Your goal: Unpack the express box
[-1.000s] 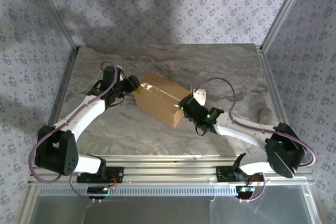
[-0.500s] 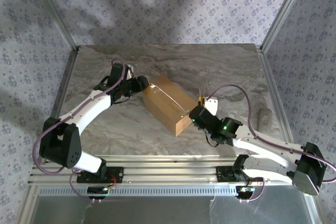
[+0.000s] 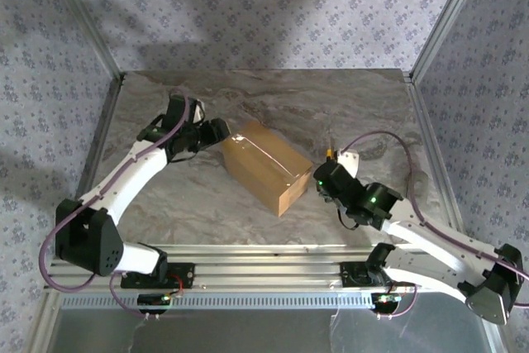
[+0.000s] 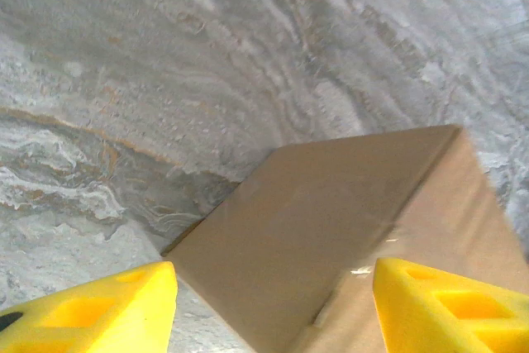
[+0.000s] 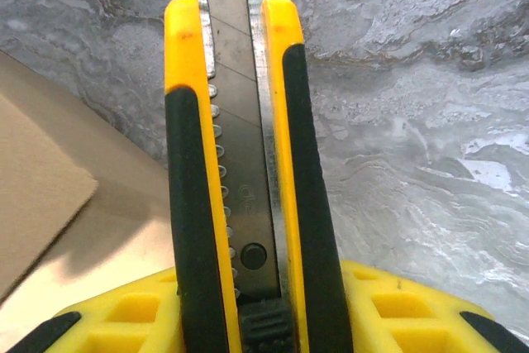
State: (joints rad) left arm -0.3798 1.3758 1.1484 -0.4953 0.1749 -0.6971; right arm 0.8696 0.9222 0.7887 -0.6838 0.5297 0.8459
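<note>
While clamped tight on the black-and-yellow utility knife (image 5: 234, 163), blade run out toward the top of the wrist frame, hovers beside the lower-right end of the express box (image 3: 266, 167): so with the right gripper (image 3: 330, 169). Lies closed and diagonal mid-frame on the marble tabletop (image 3: 347, 105). At the box's upper-left end, left gripper (image 3: 218, 132), jaws spread wide, yellow fingers (image 4: 91, 307) flanking a corner.

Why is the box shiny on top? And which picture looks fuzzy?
Top external view: light glints off the clear tape along the express box. Right wrist view: a pale sheen on the box beside the knife the right claw grips. Left wrist view: fuzziest; the box edges and the left claw's yellow fingers look soft.
</note>
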